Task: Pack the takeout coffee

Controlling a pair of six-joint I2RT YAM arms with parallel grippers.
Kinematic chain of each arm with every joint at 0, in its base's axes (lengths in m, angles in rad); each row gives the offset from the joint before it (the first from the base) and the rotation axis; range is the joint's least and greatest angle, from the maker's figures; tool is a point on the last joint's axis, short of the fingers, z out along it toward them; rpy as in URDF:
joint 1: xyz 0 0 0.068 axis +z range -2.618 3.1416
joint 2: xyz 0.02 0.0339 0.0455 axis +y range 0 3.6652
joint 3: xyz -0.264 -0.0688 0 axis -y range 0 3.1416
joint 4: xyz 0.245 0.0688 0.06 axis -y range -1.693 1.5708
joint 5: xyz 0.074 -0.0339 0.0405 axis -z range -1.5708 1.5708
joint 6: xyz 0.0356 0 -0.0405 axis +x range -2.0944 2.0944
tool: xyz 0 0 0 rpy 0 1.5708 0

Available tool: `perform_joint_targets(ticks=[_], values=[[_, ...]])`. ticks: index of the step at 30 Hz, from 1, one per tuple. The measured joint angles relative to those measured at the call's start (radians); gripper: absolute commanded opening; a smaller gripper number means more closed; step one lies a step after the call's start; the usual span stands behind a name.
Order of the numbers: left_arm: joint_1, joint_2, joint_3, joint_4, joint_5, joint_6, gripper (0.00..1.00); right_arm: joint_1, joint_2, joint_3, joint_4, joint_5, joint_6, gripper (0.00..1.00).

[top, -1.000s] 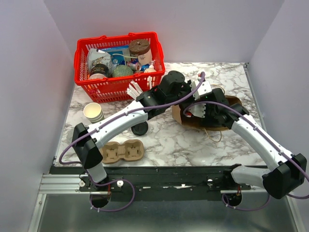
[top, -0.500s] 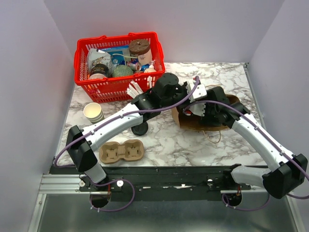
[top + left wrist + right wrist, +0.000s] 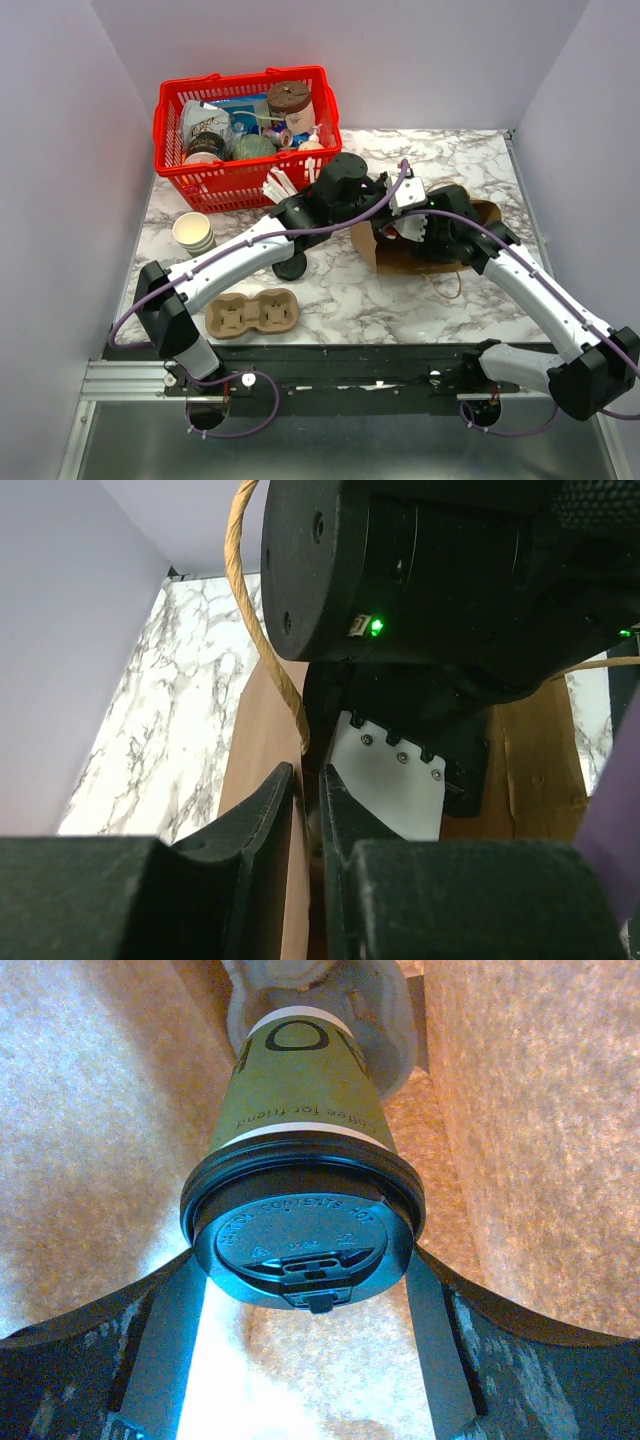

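The right gripper point(image 3: 303, 1260) has its fingers point(image 3: 165, 1345) spread just wide enough to clasp the takeout coffee point(image 3: 300, 1090) on either side of its black lid point(image 3: 300, 1235). The lid faces the wrist and the cup's base points deeper in. Held this way, the cup can go base first into the paper bag point(image 3: 90, 1110). The bag's brown walls rise on both sides of the cup, so the coffee is already inside the bag. Something pale and rounded sits at the cup's base, and I cannot tell what it is.

The left gripper point(image 3: 305, 780) has its fingers point(image 3: 250, 820) pressed almost together, pinching the bag's wall near the mouth. I judge this keeps the opening spread and steadies the bag against the other arm's push. The twine handle point(image 3: 255, 610) loops up just beside them.

The cup is matt green paper with a pale printed band, and it tapers toward its base. The lid is glossy moulded plastic, round, with a raised rim and a small sip tab. The bag is coarse, fibrous kraft paper, thin and likely to crease. Its handle is twisted cord.

From above, the bag lies right of centre on the marble-patterned table point(image 3: 330, 300), with both wrists meeting at its left end. The red basket point(image 3: 230, 182) stands at the far left, well apart
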Motion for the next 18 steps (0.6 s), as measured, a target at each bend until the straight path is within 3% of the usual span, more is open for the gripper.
perform_joint_targets(ticks=[5,8,11,18], values=[[0.002,0.000,0.000,0.003,0.010,-0.011,0.20,0.000,0.000,-0.002,0.014,0.018,0.001,0.01],[0.007,0.000,0.000,0.004,0.014,-0.017,0.32,0.000,0.004,-0.008,0.038,0.035,0.000,0.00],[0.016,0.000,0.000,0.008,0.016,-0.036,0.35,0.000,0.022,-0.009,0.069,0.051,-0.001,0.01],[0.061,0.007,0.010,0.008,0.027,-0.089,0.29,0.000,0.083,0.000,0.113,0.056,-0.002,0.01]])
